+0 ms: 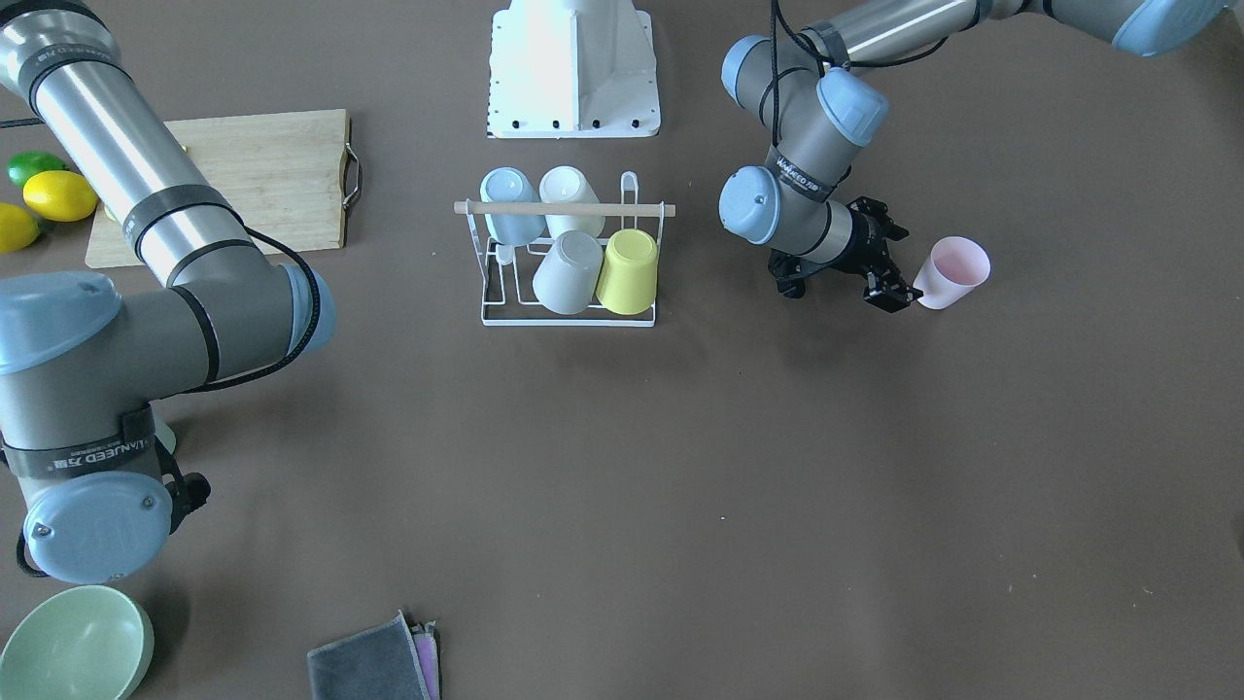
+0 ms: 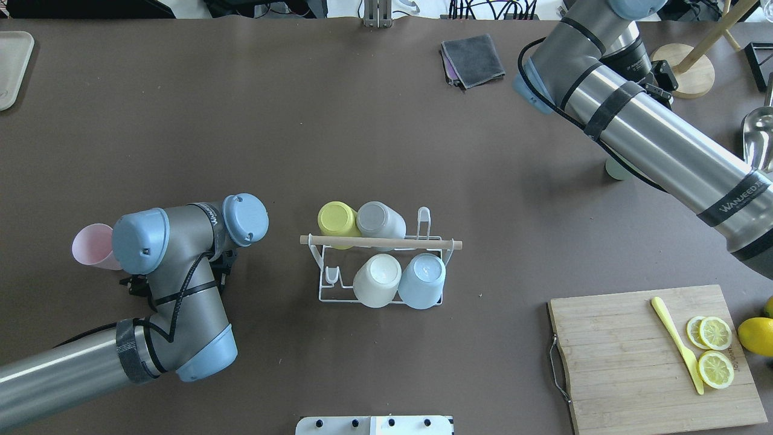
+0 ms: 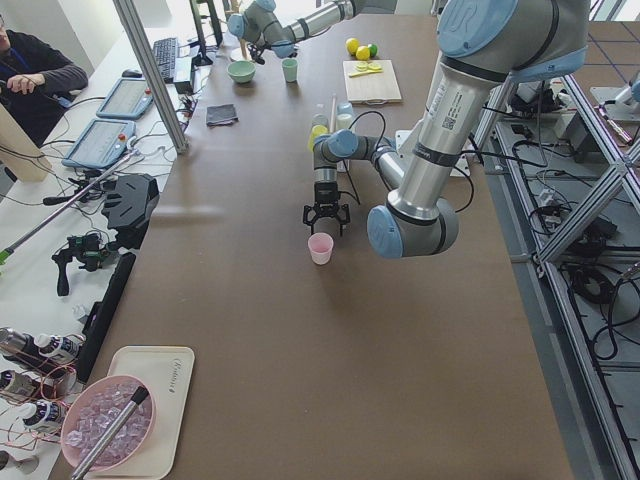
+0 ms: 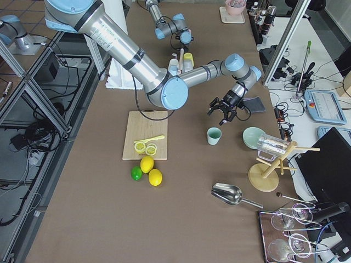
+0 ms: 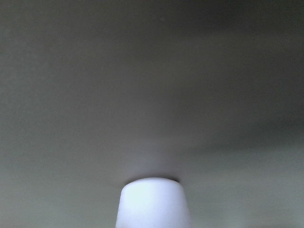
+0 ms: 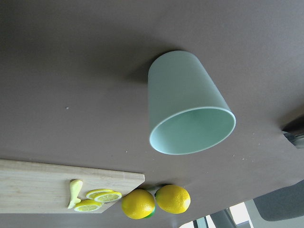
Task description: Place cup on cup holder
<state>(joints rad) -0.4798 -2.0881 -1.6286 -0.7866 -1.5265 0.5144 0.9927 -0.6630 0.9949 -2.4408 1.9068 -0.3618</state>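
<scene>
The white wire cup holder (image 1: 564,208) with a wooden rod handle stands mid-table and carries several upturned cups: yellow, grey, white and pale blue. A pink cup (image 1: 954,272) stands upright on the table to its side. My left gripper (image 1: 904,262) is open and low, with its fingertips just short of the pink cup and nothing between them. The left wrist view shows only that cup (image 5: 152,204). A green cup (image 6: 187,102) stands upright below my right gripper (image 4: 224,115). The right gripper is open.
A wooden cutting board (image 2: 610,338) holds lemon slices and a yellow knife. Lemons (image 1: 58,194) and a lime lie beside it. A green bowl (image 1: 73,647) and a folded grey cloth (image 1: 369,666) sit near the table's operator edge. The white robot base (image 1: 573,68) is behind the holder.
</scene>
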